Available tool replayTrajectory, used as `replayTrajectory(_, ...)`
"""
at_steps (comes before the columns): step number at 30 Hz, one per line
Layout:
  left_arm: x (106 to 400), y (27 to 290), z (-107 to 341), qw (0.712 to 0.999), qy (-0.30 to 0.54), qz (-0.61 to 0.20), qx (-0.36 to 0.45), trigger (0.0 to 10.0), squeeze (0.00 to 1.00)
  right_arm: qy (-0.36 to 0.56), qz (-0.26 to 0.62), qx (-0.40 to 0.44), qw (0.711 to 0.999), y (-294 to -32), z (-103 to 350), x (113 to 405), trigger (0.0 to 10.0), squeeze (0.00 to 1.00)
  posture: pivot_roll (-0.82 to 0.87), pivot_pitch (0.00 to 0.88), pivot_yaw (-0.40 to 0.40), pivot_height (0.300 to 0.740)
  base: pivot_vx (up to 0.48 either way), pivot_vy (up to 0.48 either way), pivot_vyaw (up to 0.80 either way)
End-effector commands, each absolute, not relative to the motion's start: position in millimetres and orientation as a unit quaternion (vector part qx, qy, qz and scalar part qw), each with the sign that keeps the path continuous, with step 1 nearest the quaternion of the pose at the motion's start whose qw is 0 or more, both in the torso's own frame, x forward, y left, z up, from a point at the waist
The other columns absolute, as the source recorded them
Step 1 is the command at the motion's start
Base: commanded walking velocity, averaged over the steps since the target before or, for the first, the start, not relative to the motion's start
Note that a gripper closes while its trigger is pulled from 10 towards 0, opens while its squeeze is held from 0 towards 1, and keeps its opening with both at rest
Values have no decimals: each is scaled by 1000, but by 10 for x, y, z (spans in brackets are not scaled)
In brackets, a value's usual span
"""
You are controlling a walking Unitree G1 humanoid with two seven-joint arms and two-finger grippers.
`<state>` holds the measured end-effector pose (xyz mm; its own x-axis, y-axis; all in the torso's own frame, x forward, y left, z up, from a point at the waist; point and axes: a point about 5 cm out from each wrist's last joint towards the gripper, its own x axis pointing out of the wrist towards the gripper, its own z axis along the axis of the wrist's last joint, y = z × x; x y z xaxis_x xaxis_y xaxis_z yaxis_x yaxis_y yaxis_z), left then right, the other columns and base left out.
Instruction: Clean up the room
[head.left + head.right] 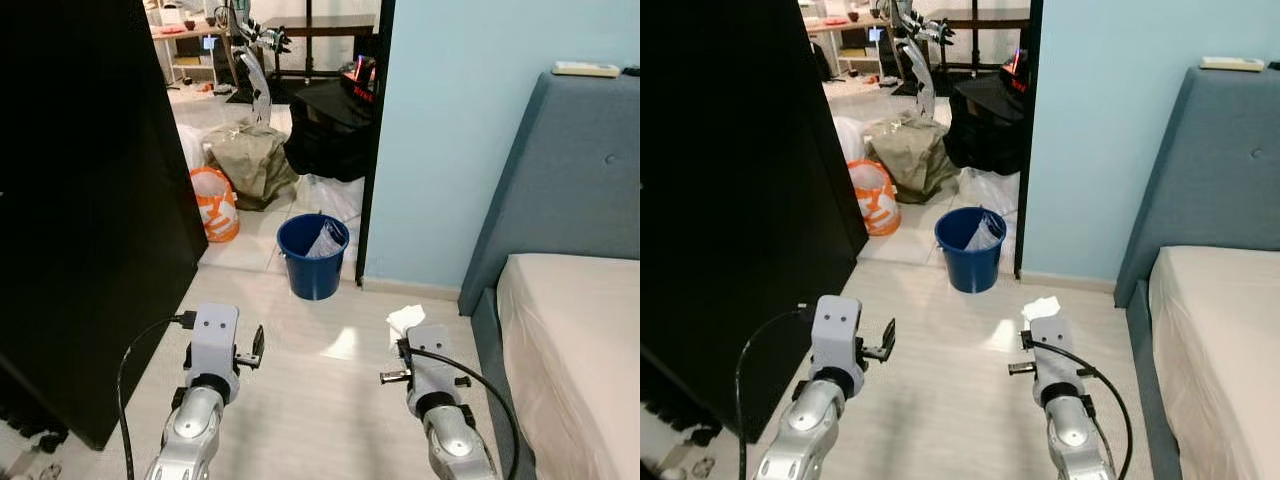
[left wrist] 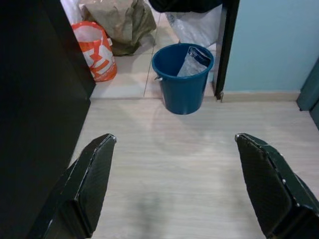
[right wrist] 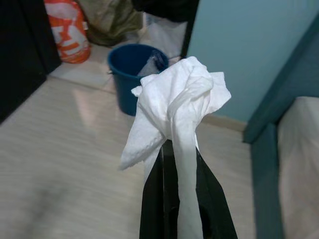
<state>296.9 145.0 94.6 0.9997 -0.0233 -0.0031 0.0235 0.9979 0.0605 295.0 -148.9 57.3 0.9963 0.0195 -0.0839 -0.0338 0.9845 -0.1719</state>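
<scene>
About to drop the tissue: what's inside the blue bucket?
The blue bucket holds a crumpled clear plastic wrapper leaning on its wall. Its bottom is hidden by that and the rim.

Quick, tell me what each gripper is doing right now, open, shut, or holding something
Left gripper: open, holding nothing, over the light floor.
Right gripper: shut on a crumpled white tissue, short of the blue bucket.

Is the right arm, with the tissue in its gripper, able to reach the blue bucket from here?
Probably not yet. The right gripper holds the tissue short of the blue bucket; bare floor lies between, so nothing blocks stepping closer.
</scene>
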Motion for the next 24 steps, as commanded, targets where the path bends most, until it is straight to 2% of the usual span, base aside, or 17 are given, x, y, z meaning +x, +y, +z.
replayTrajectory(1, 2951, 1476, 892, 999, 14, -9, 28, 10000, 0, 48, 9, -84, 995, -1509, 532, 2922, 10000, 0, -32, 115, 37, 726, 334, 0, 0)
replayTrajectory(24, 2964, 1495, 898, 999, 17, -9, 27, 10000, 0, 53, 1, -83, 995, -1519, 527, 2935, 10000, 0, -31, 125, 37, 726, 330, 0, 0)
